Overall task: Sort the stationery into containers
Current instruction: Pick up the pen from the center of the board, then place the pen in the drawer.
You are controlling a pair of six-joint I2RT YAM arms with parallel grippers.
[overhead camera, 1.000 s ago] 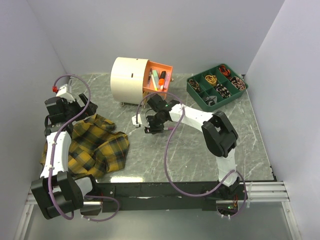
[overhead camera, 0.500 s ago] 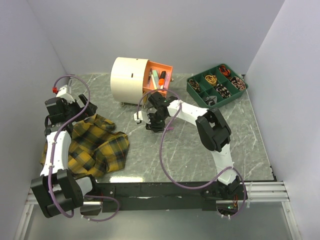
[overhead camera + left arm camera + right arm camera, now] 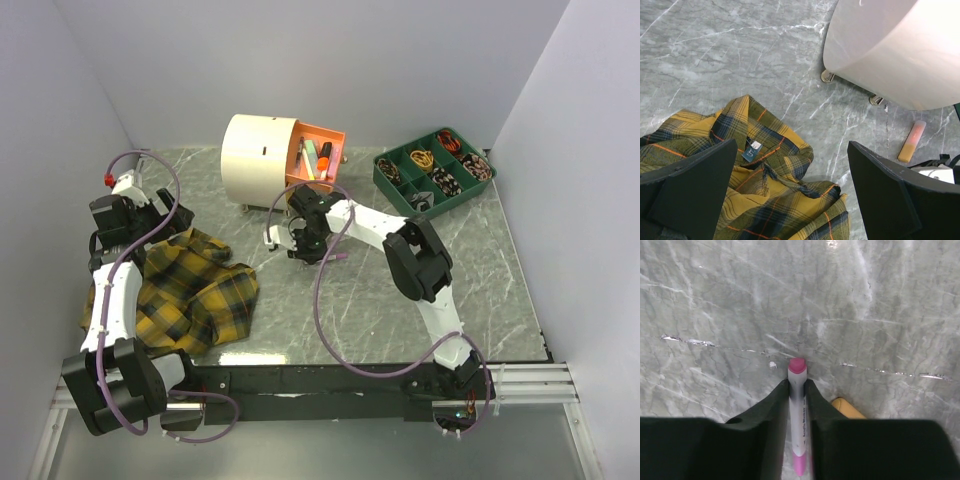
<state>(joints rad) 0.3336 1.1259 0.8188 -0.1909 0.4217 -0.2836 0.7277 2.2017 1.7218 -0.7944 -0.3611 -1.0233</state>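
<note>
My right gripper (image 3: 798,390) is down on the marble, shut on a white marker with pink ends (image 3: 798,371) that lies flat between its fingers. In the top view this gripper (image 3: 305,242) sits just in front of the cream drum chest (image 3: 256,155), whose orange drawer (image 3: 322,133) stands pulled out with several markers inside. A pastel orange highlighter (image 3: 911,141) lies on the table near the chest's feet. A tan rounded item (image 3: 847,409) peeks out beside the right finger. My left gripper (image 3: 792,197) hangs open over the plaid cloth (image 3: 755,195).
A green divided tray (image 3: 382,172) with small dark and coloured bits stands at the back right. The plaid cloth (image 3: 195,295) is heaped at the left front. White walls close in the table on three sides.
My right gripper has slid a little left toward the chest and its fingers have closed onto the pink marker. The left arm has not moved.
</note>
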